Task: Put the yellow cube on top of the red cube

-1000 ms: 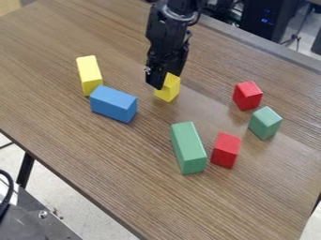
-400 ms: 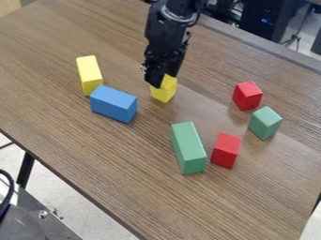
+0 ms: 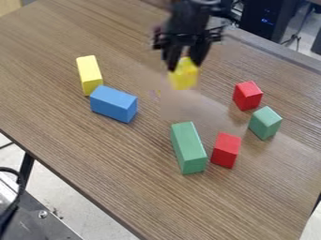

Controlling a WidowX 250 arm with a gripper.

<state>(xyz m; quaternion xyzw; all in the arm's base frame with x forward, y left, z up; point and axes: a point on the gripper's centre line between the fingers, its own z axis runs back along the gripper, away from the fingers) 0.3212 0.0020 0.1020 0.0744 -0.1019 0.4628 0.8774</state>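
The black gripper [image 3: 185, 66] hangs over the far part of the wooden desk [image 3: 125, 173], its jaws closed in on the yellow cube [image 3: 184, 78], one on either side of its upper part. The cube is up in the air, blurred, and well apart from the red cube [image 3: 248, 96], which sits on the desk toward the right of the view. Just beside that red cube is a green cube [image 3: 265, 123]. Nearer the camera, a long green block [image 3: 188, 148] lies next to a red block [image 3: 225, 150]. On the left, a yellow block [image 3: 89, 75] lies by one end of a blue block [image 3: 113, 103]; whether those two touch, I cannot tell.
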